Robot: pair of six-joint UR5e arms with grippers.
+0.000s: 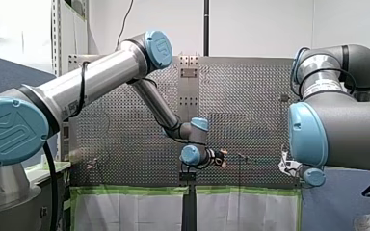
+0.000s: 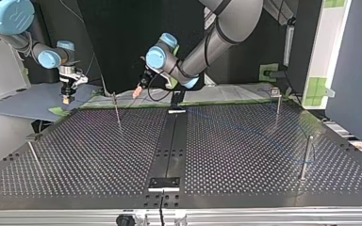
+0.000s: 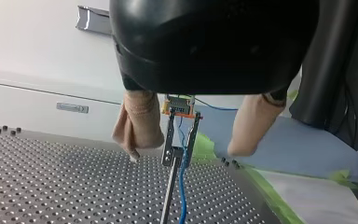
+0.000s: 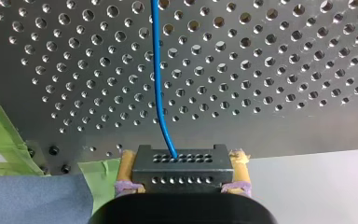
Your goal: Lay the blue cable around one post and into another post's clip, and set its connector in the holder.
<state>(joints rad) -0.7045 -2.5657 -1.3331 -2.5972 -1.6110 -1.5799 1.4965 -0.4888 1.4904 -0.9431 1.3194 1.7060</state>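
Note:
In the right wrist view my right gripper (image 4: 182, 176) is shut on a black connector block (image 4: 181, 161), yellow pads (image 4: 127, 170) on both its sides. The blue cable (image 4: 157, 70) leaves the block and runs over the perforated table. In the top view this gripper (image 2: 67, 97) hangs past the table's far left corner. My left gripper (image 3: 185, 151) is open, with beige pads (image 3: 137, 126). Ahead of it, apart from both pads, stands a thin post (image 3: 169, 196) with a metal clip (image 3: 181, 135); the blue cable (image 3: 182, 186) hangs down along it. In the top view the left gripper (image 2: 137, 90) is near the far post (image 2: 117, 109).
More thin posts stand at the table's far right (image 2: 278, 101), near right (image 2: 305, 157) and near left (image 2: 33, 153) in the top view. A black centre rail (image 2: 169, 141) ends in a small plate (image 2: 165, 182). Green tape and a blue-grey sheet (image 2: 28, 103) border the far edge.

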